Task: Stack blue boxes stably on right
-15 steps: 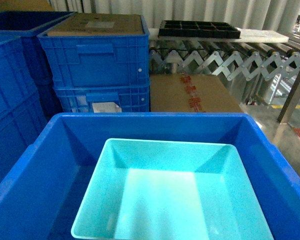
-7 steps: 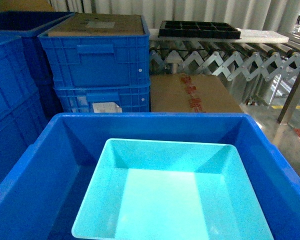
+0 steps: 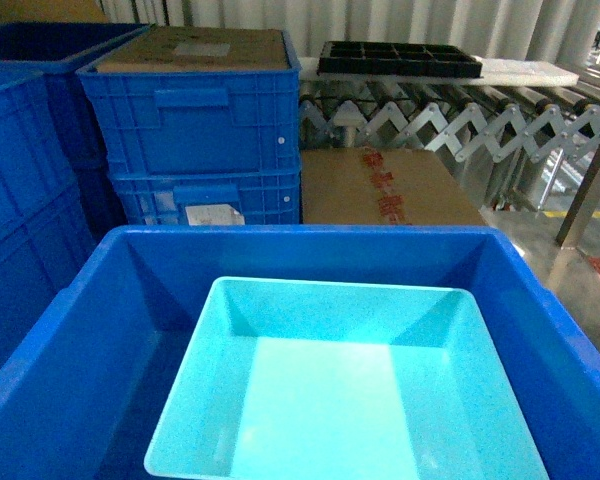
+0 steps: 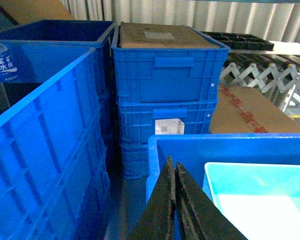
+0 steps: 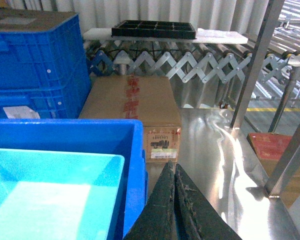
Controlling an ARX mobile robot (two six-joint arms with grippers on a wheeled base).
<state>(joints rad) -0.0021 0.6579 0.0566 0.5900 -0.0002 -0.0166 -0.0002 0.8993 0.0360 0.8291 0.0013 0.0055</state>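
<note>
1. Clearly seen in the head view: light turquoise tub [image 3: 345, 400] resting inside a large dark blue bin [image 3: 70, 360], open side up, nothing inside it.
2. Placed toward the 3 o'clock side of the bin floor; wider strip of dark floor left bare at 9 o'clock.
3. Far rim of the tub near the bin's wall at 12 o'clock, but apart from it.
4. Left gripper [image 4: 175, 170] visible only in the left wrist view, jaws pressed together, holding nothing, tips over the bin's left corner, just beside the tub's left rim [image 4: 260, 200].
5. Right gripper [image 5: 174, 172] visible only in the right wrist view, jaws also pressed together and holding nothing, tips outside the bin's right wall [image 5: 135, 165], above the shiny floor [image 5: 215, 165].
6. Neither gripper touching the tub.
7. Beyond the bin at 11 o'clock: stack of dark blue ribbed crates [image 3: 200, 130], with a cardboard sheet [image 3: 195, 48] on the top one.
8. At 12 o'clock behind the bin: brown carton [image 3: 385, 188] with red tape, standing on the floor.
9. Further back, at 1 o'clock: extending roller conveyor [image 3: 450, 125] carrying a black compartment tray [image 3: 398, 58].
10. More dark blue crates at 9 o'clock; in the left wrist view, a water bottle [image 4: 1, 62] inside one of them.
</note>
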